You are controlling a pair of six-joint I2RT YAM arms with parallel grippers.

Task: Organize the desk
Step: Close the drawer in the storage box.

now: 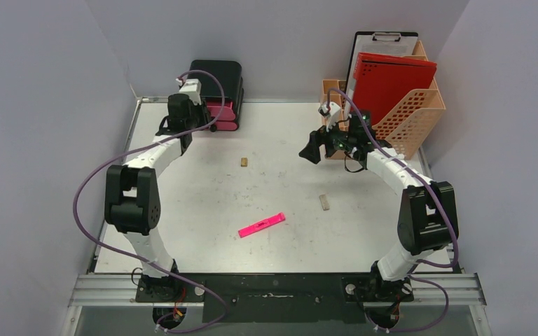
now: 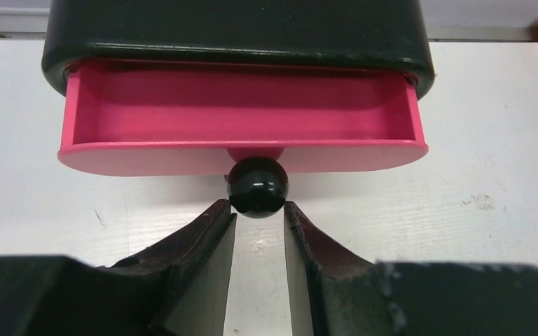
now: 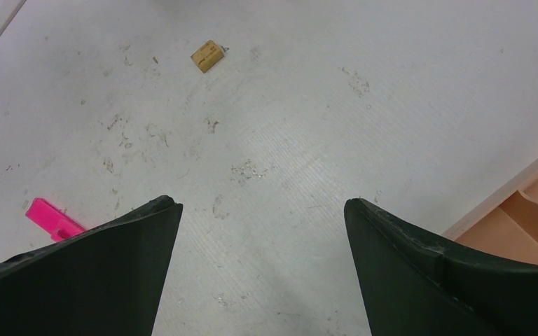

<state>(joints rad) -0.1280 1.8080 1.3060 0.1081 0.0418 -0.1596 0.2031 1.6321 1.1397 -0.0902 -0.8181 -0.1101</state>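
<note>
A large flat white bench (image 1: 203, 196), scuffed and speckled, is seen from overhead, with both arms bolted at its near edge. At the far left, a pink plastic drawer (image 2: 242, 119) is drawn out of a black drawer box (image 1: 217, 77). Its black ball knob (image 2: 257, 183) is pinched between the narrowly set fingers of the left hand (image 2: 258, 204). The drawer is shown empty, probably opened to receive loose items. The right hand (image 3: 263, 203) is held wide and empty above bare bench, beside an orange perforated plastic rack (image 1: 410, 115) at the far right. A bright pink flat bar (image 1: 261, 225), a small tan block (image 1: 244, 162) and a second tan block (image 1: 325, 202) are scattered mid-bench, well apart.
</note>
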